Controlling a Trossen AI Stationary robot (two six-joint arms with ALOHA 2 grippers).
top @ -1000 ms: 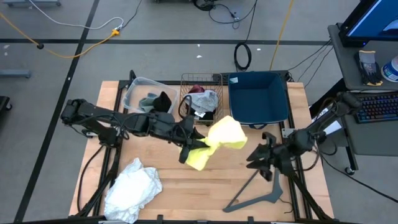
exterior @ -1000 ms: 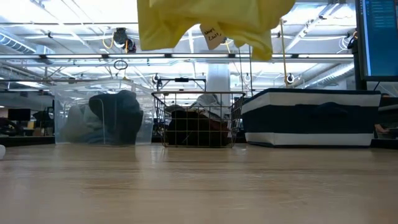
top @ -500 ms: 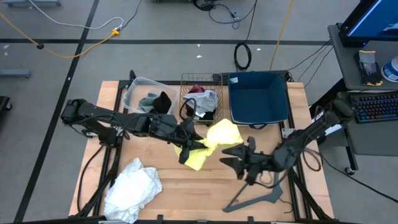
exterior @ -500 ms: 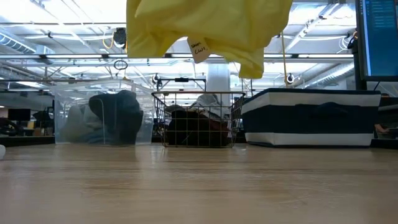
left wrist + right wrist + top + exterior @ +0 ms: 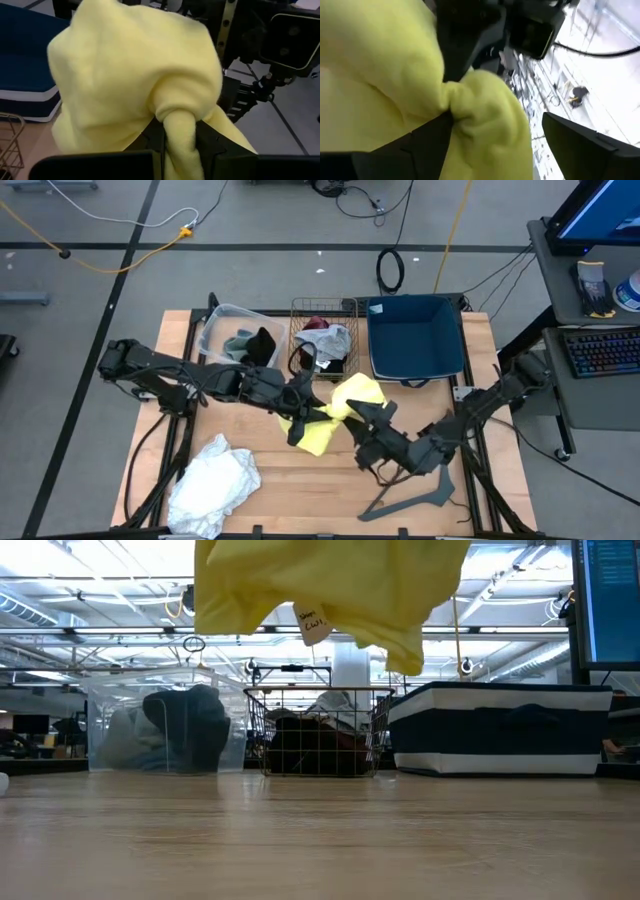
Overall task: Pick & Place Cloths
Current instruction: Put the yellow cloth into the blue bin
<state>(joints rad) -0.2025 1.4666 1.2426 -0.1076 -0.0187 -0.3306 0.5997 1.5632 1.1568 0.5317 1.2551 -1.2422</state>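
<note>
Now, sweep from your left: the white cloth (image 5: 213, 483) lies untouched near the front edge, so that one is left to do. Grey and black cloths already sit in the clear bin (image 5: 214, 327), and more lie in the wire basket (image 5: 322, 308), while the blue bin (image 5: 415, 338) looks empty. Your left gripper (image 5: 303, 416) is clenched on the yellow cloth (image 5: 340, 412), hoisted above mid-table. Your right gripper (image 5: 366, 414) has its fingers spread right beside that cloth. A tag (image 5: 311, 624) dangles underneath, its handwriting too small to read.
</note>
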